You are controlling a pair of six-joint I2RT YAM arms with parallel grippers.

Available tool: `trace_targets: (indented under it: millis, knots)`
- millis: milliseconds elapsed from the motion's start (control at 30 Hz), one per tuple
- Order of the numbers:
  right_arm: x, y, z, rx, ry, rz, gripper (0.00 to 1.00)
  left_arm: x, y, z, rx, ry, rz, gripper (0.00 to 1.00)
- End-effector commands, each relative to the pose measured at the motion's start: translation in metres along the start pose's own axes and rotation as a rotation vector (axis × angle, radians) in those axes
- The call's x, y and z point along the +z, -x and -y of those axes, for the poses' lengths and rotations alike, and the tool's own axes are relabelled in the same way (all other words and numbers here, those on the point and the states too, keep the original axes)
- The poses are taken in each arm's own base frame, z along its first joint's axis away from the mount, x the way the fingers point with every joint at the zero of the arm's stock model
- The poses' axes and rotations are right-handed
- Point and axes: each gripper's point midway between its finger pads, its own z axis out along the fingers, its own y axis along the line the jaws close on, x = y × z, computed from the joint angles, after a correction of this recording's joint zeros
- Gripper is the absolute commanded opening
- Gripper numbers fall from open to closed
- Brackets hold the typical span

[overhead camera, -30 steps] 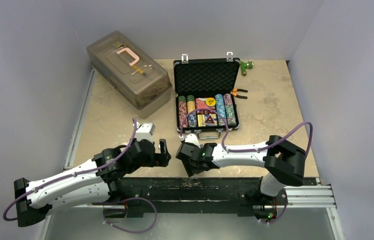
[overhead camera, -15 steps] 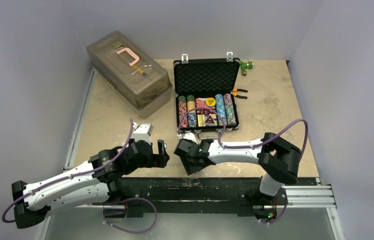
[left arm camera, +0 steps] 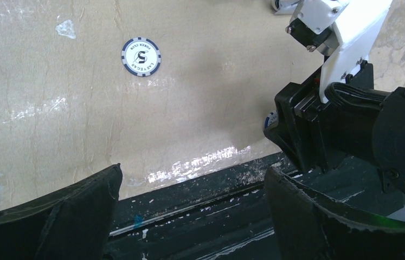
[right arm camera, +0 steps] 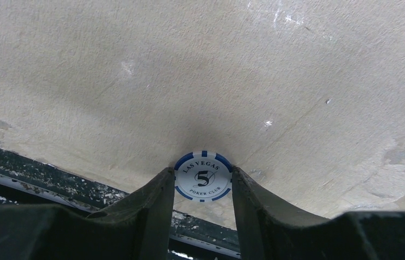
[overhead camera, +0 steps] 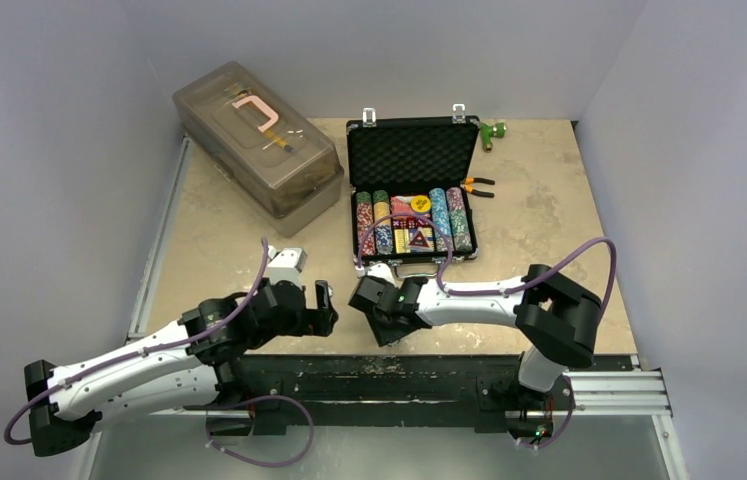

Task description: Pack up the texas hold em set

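The black briefcase stands open at the back centre, foam lid up, with rows of multicoloured chips, cards and red dice in its tray. My right gripper is low at the table's front edge and shut on a blue-and-white "5" poker chip, pinched by its edges between both fingers. A second blue-and-white "5" chip lies flat on the table, seen in the left wrist view. My left gripper is open and empty beside the right one, its fingers over the tabletop.
A large translucent grey-brown box stands at the back left. Orange-handled pliers lie right of the case, and a green object lies behind it. The black front rail runs just below both grippers.
My right gripper has shifted a little left and away from the front edge. My left gripper has drawn back slightly. Hardly anything moved in the last half second.
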Motion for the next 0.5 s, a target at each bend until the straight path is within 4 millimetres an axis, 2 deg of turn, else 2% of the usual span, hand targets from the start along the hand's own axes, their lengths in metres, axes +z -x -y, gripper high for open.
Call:
trace_targets:
  millis: [0,267,467]
  knots:
    - [0.008,0.001,0.011,-0.017,-0.049,0.035,0.39,0.005,0.003,0.006,-0.048,-0.006,0.006,1.0]
    - [0.003,0.023,0.005,-0.048,0.014,0.143,0.34,0.018,-0.005,0.003,-0.132,-0.015,-0.047,1.0]
    - [0.003,0.038,0.003,-0.024,0.064,0.183,0.3,0.029,0.0,0.004,-0.24,-0.096,-0.08,1.0]
